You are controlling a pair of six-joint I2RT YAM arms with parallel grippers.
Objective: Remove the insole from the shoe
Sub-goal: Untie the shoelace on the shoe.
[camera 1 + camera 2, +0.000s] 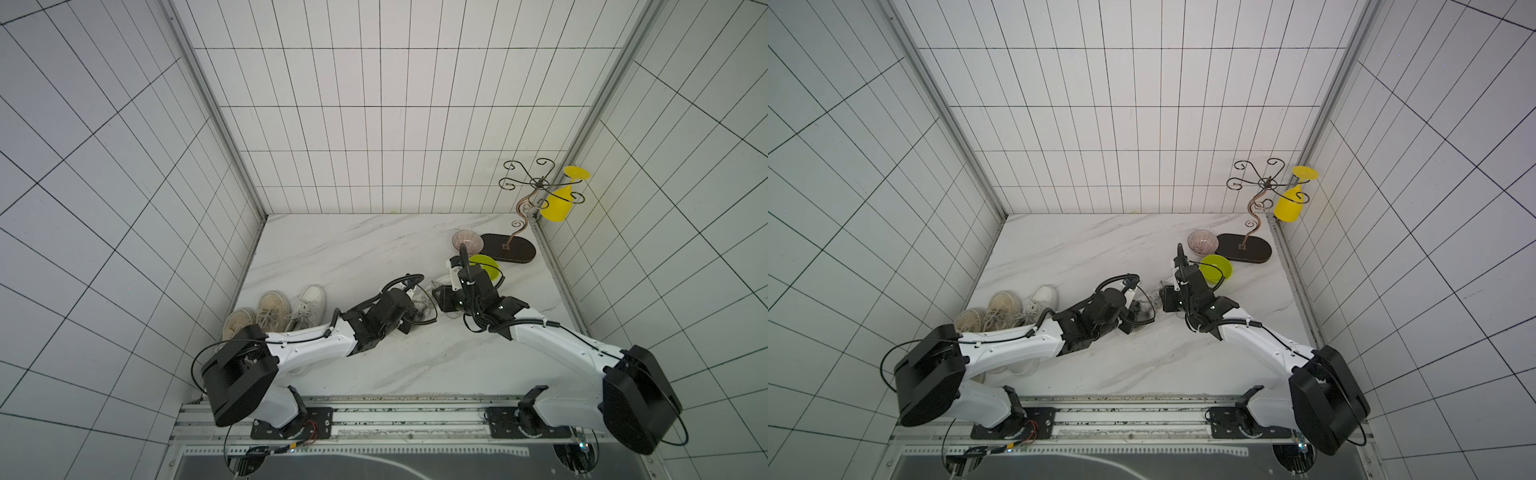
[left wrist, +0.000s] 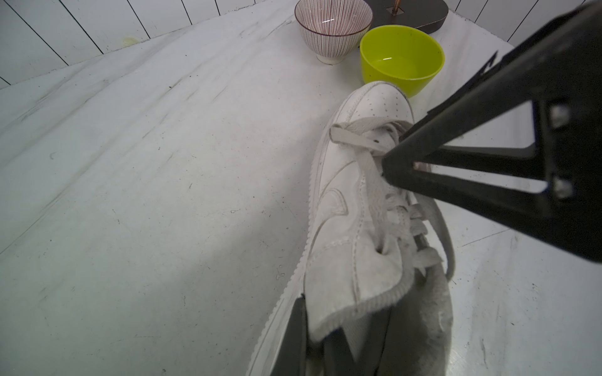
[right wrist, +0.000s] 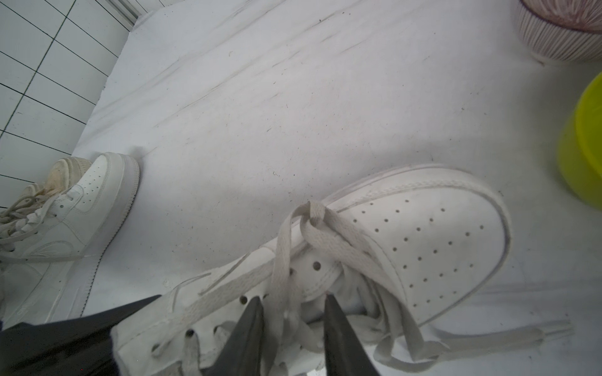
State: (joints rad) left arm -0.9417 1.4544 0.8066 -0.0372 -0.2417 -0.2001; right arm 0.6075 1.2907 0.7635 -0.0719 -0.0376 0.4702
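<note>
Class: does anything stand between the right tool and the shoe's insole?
Yes. The laces cross the opening of the shoe directly beneath the right tool, whose tips straddle one strand; the insole itself is out of sight.

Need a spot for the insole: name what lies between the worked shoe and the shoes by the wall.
Only bare tabletop between worked shoe and nearest wall-side shoe, per the right wrist view.

A white perforated leather sneaker [image 3: 423, 247] lies mid-table on the marbled white tabletop [image 1: 353, 257]; just beyond its toe sits a lime-green plastic bowl [image 1: 488, 266]; behind that, a striped ceramic bowl [image 1: 467, 240]; right of both stands a dark oval-based wire stand [image 1: 509, 248], a yellow plastic goblet [image 1: 557, 205] hanging on it; three worn pale sneakers [image 1: 272, 309] line the left wall.
</note>
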